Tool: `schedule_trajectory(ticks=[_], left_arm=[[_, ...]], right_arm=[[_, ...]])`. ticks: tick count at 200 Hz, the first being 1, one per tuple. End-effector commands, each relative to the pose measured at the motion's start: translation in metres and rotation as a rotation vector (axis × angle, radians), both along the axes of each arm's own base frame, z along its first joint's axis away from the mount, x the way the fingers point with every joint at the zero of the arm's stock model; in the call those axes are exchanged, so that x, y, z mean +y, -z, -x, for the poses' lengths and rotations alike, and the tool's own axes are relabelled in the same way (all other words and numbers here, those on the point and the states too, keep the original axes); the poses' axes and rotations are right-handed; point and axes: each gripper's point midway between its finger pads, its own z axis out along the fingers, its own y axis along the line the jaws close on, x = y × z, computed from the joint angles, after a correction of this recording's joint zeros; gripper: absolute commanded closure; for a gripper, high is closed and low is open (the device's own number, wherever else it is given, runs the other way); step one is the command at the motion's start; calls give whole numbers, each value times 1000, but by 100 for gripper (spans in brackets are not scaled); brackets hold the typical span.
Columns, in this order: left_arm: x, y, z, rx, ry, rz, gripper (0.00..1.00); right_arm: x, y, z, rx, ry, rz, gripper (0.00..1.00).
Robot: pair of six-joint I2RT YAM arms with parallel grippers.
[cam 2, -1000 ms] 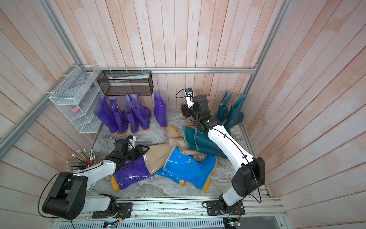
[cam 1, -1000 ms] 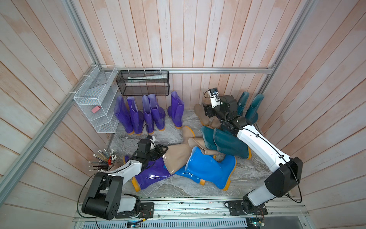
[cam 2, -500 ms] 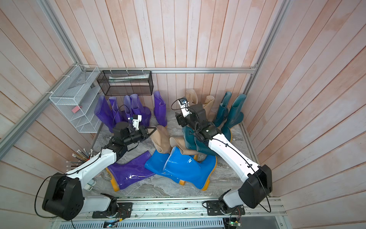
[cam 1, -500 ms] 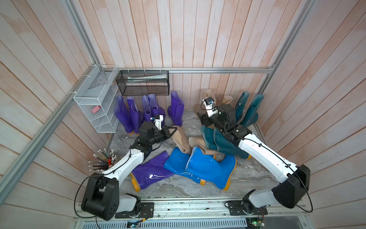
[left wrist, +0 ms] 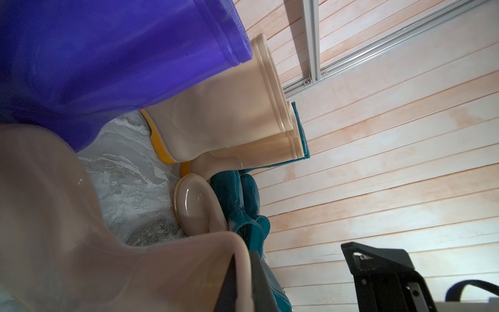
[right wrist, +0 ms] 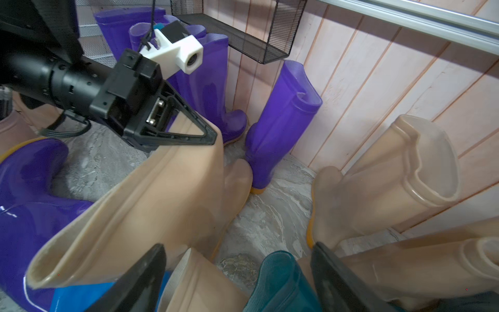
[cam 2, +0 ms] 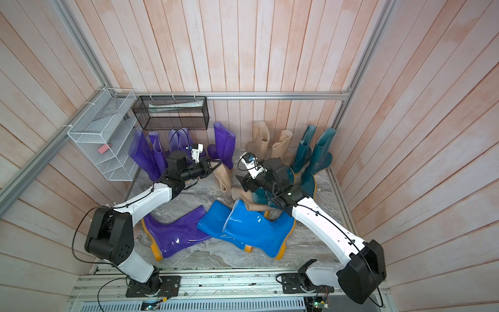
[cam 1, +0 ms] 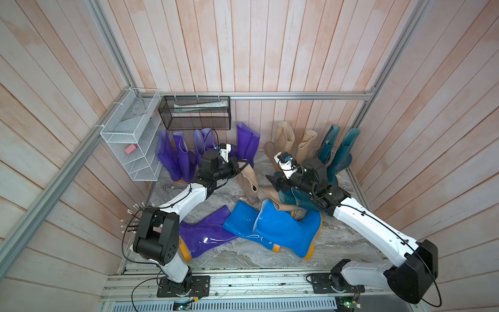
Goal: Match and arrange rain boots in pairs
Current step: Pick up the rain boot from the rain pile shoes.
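My left gripper (cam 1: 241, 165) (cam 2: 216, 164) is shut on the shaft rim of a beige rain boot (cam 1: 247, 181) (right wrist: 167, 194), which hangs tilted with its toe near the floor; the pinch shows in the left wrist view (left wrist: 244, 283). My right gripper (cam 1: 272, 182) (right wrist: 237, 275) stands open above a lying beige boot (cam 1: 272, 201) and lying teal boots (cam 1: 293, 198), holding nothing. Upright along the back wall are purple boots (cam 1: 172, 156), a beige pair (cam 1: 286, 139) and a teal pair (cam 1: 339, 148). Blue boots (cam 1: 283, 232) and one purple boot (cam 1: 208, 235) lie at the front.
A white wire shelf (cam 1: 129, 146) hangs on the left wall and a black mesh basket (cam 1: 194, 116) on the back wall above the purple boots. A bundle of brushes (cam 1: 129, 224) sticks out by the left arm's base. Wooden walls close three sides.
My left gripper has shut on the beige boot and lifted its shaft off the boots at the front. My right gripper has drawn away from the standing beige pair and opened wider.
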Motion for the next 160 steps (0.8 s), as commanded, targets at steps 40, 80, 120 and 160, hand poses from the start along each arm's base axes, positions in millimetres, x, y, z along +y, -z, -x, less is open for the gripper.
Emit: schedule_trajectory(ticks=[40, 80, 120, 160], left_arm=[[14, -75, 8, -152, -80, 60, 100], [18, -101, 18, -168, -86, 113, 100], [23, -120, 26, -186, -100, 119, 100], [25, -137, 35, -202, -96, 127, 100]], right_arm=[[27, 18, 47, 80, -153, -66, 12], [51, 29, 63, 87, -201, -113, 8], [65, 34, 54, 59, -185, -145, 2], [70, 36, 31, -23, -121, -157, 2]])
